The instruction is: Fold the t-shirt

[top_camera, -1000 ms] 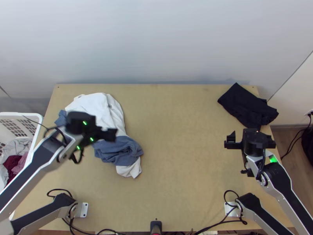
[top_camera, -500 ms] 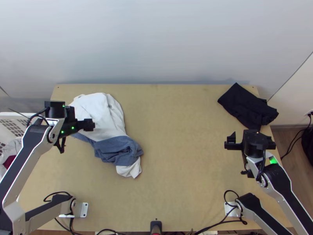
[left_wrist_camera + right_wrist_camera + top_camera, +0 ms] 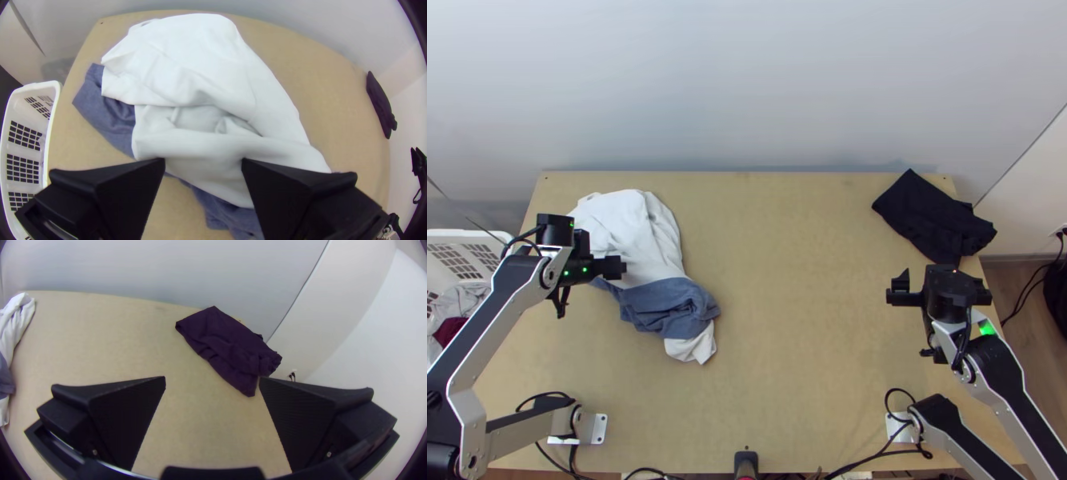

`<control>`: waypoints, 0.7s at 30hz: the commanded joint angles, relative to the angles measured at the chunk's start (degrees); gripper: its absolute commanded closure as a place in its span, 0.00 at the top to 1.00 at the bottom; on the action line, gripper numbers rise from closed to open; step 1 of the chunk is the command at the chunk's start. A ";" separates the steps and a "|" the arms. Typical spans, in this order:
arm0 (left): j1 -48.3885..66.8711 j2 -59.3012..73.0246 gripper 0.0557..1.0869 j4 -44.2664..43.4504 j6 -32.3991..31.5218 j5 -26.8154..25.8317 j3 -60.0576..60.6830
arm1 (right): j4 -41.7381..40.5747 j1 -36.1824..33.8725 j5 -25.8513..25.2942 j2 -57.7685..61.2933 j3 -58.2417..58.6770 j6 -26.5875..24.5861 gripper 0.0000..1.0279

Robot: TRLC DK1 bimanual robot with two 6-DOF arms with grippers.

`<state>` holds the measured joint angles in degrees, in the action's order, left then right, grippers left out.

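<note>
Top view, white cloth (image 3: 637, 232) partly hidden

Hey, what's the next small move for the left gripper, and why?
I'd probably lower the left gripper and pinch the white cloth. The gripper's fingers stand open over that cloth, which lies rumpled with blue cloth, so it likely needs spreading before folding.

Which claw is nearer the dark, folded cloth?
Right: the right claw is just below the dark cloth in the top view; the left claw is across the table, by the crumpled white cloth.
</note>
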<state>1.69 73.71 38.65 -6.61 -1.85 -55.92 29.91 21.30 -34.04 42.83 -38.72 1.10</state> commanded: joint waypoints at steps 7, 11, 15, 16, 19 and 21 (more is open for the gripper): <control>0.24 2.40 0.04 -12.73 -3.14 0.18 4.07 | 0.41 -0.21 0.03 -0.29 0.22 0.04 0.95; -0.02 2.14 0.04 -12.73 -3.85 0.18 2.92 | 0.59 -0.38 0.03 -0.64 0.49 0.13 0.95; -0.29 0.20 0.04 -9.65 -4.81 0.18 -2.79 | 0.59 -0.38 0.03 -0.82 0.75 0.13 0.95; -0.29 -0.41 0.04 -8.51 -5.25 0.18 -4.90 | 0.59 -0.38 0.03 -0.82 0.75 0.21 0.95; 0.33 -1.03 0.04 -5.34 -7.01 0.18 -12.90 | 0.59 -0.38 0.12 -0.73 0.84 0.30 0.95; 0.68 -0.15 0.04 -3.15 -8.42 0.18 -19.40 | 0.59 -0.38 0.12 -0.82 0.84 0.39 0.95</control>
<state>1.74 73.95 30.70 -12.03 -1.67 -61.49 30.52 20.97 -34.00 42.13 -38.06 1.28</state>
